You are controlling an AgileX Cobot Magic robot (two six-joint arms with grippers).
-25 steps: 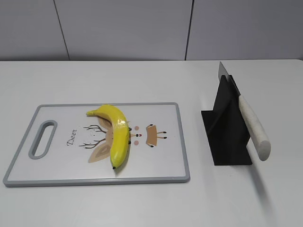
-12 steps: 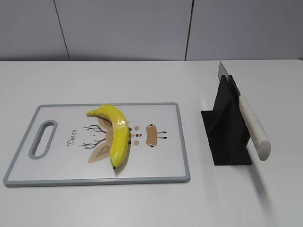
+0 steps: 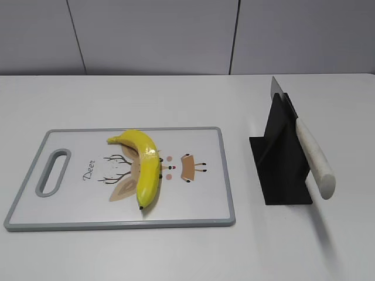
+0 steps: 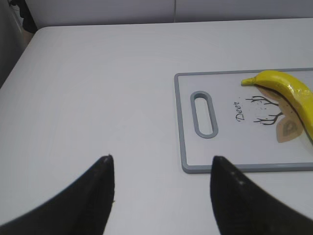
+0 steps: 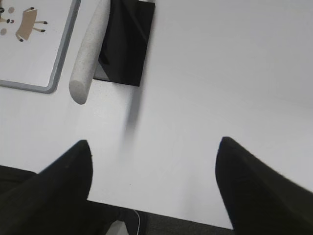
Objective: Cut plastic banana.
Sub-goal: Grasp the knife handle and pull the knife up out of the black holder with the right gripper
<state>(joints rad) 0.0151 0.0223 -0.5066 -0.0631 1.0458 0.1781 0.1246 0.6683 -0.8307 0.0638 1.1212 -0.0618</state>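
Observation:
A yellow plastic banana (image 3: pixel 145 165) lies on a white cutting board with a grey rim (image 3: pixel 120 222). The banana also shows in the left wrist view (image 4: pixel 288 94), at the right, on the board (image 4: pixel 182 122). A knife with a speckled white handle (image 3: pixel 314 157) rests in a black stand (image 3: pixel 281 158) to the right of the board. Its handle shows in the right wrist view (image 5: pixel 88 53). My left gripper (image 4: pixel 160 159) is open and empty over bare table left of the board. My right gripper (image 5: pixel 154 147) is open and empty near the table's front edge. Neither gripper shows in the exterior view.
The white table (image 3: pixel 176 99) runs back to a grey panelled wall. The board has a grey-rimmed handle slot (image 3: pixel 54 171) at its left end. The table's front edge and a dark floor show at the bottom of the right wrist view (image 5: pixel 161 223).

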